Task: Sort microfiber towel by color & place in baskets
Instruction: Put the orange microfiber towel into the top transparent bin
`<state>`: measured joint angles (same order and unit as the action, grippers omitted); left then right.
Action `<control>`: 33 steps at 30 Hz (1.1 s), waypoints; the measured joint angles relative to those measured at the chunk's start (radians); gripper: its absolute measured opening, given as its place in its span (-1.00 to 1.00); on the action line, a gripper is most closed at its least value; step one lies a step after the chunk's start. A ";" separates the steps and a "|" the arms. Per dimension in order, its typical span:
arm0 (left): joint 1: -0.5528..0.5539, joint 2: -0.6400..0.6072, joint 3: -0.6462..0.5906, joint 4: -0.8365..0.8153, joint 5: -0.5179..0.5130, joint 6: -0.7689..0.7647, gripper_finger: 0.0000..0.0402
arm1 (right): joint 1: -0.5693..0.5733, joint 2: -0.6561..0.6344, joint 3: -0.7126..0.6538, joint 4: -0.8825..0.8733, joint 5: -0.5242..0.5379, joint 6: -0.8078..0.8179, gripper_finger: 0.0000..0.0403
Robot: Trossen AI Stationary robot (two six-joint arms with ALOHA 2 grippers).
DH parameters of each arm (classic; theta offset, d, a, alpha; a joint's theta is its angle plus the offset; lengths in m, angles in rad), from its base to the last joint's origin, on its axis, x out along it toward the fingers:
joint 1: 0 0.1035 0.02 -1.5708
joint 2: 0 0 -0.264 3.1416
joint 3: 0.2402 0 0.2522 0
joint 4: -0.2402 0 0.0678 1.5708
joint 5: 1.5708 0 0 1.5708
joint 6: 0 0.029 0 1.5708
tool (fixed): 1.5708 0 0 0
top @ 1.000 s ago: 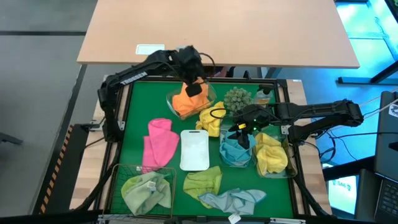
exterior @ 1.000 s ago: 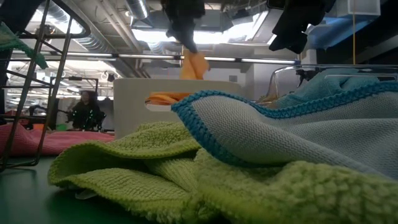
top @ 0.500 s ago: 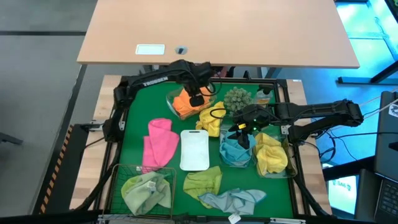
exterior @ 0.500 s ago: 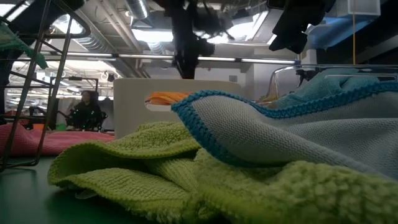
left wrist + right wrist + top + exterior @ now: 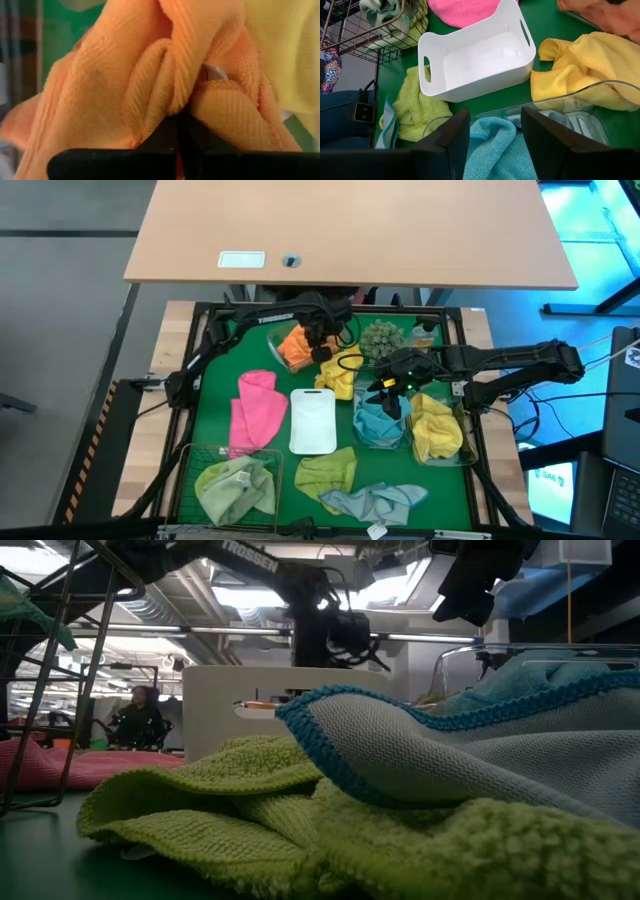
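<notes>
Left gripper (image 5: 322, 340) clenched on orange towel (image 5: 296, 345), directly beneath it over clear tub (image 5: 279, 352). Right gripper (image 5: 491, 131) parted, empty, above teal towel (image 5: 492, 145).

Readable markings, as I see them from my station:

1. "TROSSEN" in white capital letters on the dark link of the left arm (image 5: 262, 555), seen in the low view above the white tray (image 5: 215, 700). The first letter is partly cut off by the joint beside it.
2. A line of white lettering on the same arm link (image 5: 272, 318) in the high view, just behind the orange towel (image 5: 297, 346); too small for me to read.
3. A pale card or label (image 5: 241, 260) on the tan tabletop (image 5: 400, 230), well behind the arm; I can make out no print on it.

Nothing else legible.
</notes>
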<state>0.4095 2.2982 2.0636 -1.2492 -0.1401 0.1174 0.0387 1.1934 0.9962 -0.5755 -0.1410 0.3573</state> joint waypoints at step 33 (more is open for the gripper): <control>-0.016 -0.061 0.000 -0.003 -0.034 -0.037 -0.79 | 0.000 0.000 0.000 -0.002 0.000 0.000 -0.12</control>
<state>0.3933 2.2371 2.0636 -1.2523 -0.1737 0.0807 0.0391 1.1934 0.9962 -0.5779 -0.1411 0.3576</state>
